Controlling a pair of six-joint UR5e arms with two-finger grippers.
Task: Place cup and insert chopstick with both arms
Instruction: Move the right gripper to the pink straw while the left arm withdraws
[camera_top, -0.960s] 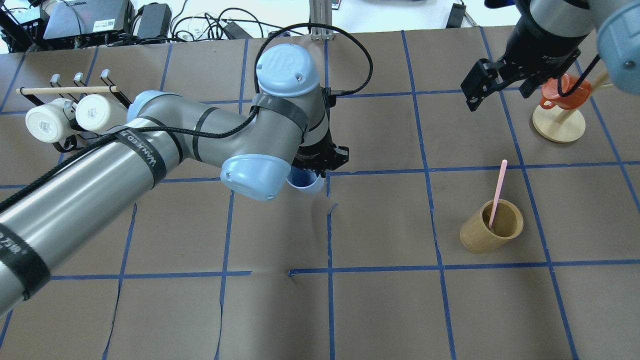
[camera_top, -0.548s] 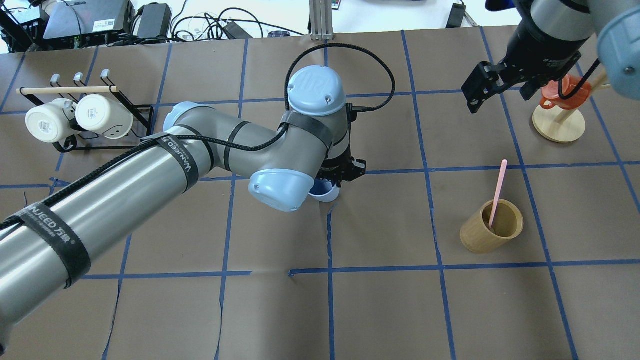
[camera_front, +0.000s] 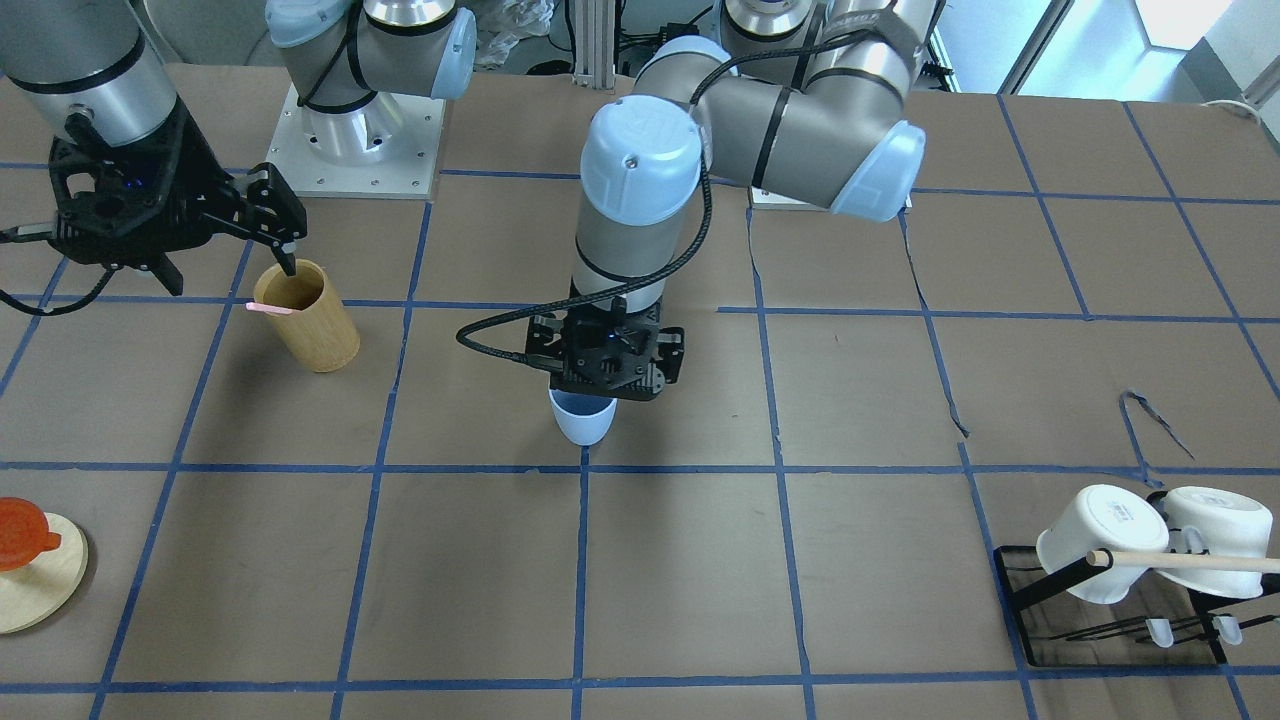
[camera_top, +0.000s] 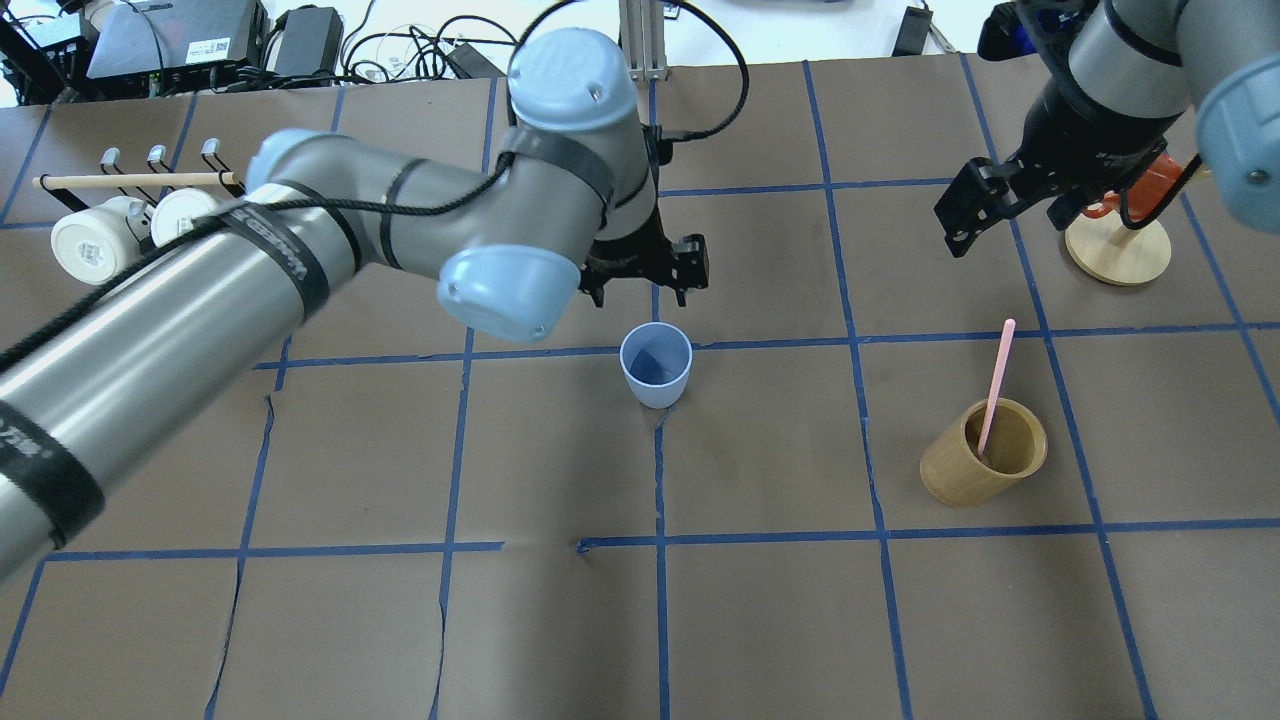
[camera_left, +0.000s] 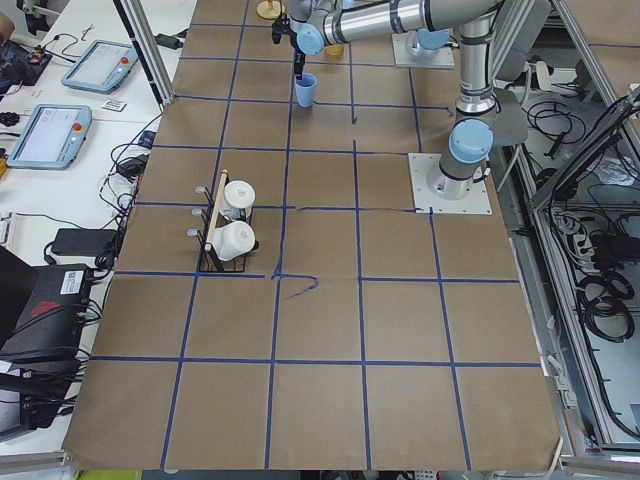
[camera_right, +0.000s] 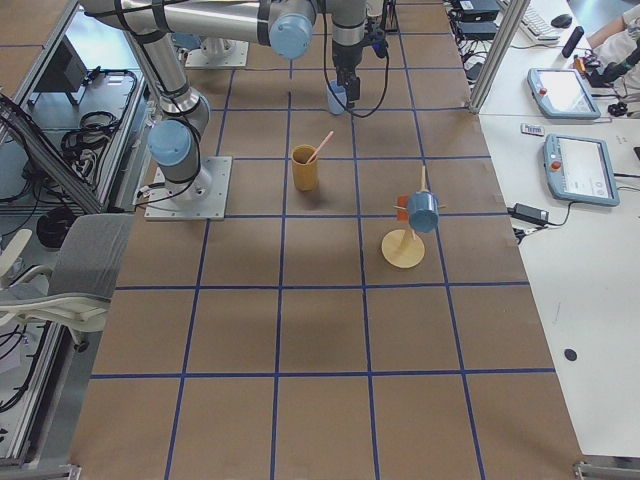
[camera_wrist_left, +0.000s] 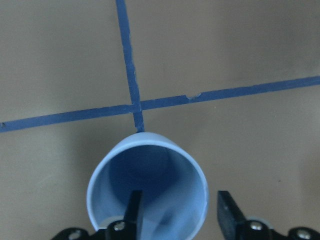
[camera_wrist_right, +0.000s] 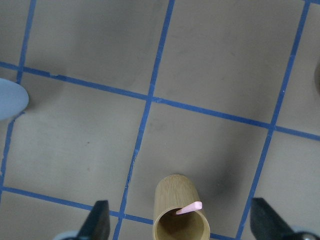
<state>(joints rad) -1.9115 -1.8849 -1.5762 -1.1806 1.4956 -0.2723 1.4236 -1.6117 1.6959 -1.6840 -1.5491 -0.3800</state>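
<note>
The light blue cup stands upright on the table's middle, at a tape crossing; it also shows in the front view. My left gripper is open and empty, raised just above and behind the cup. In the left wrist view its fingers hang over the cup's rim without gripping it. The pink chopstick leans inside a tan wooden cylinder at the right. My right gripper is open and empty, hovering beyond the cylinder; in its wrist view the chopstick tip lies between the fingers, far below.
A black rack with two white mugs and a wooden dowel stands at the far left. A round wooden stand with an orange mug stands at the far right, close to my right arm.
My left gripper has let go of the cup, opened, and risen back away from it. The cup now stands alone. My right gripper has shifted slightly toward the cylinder.
</note>
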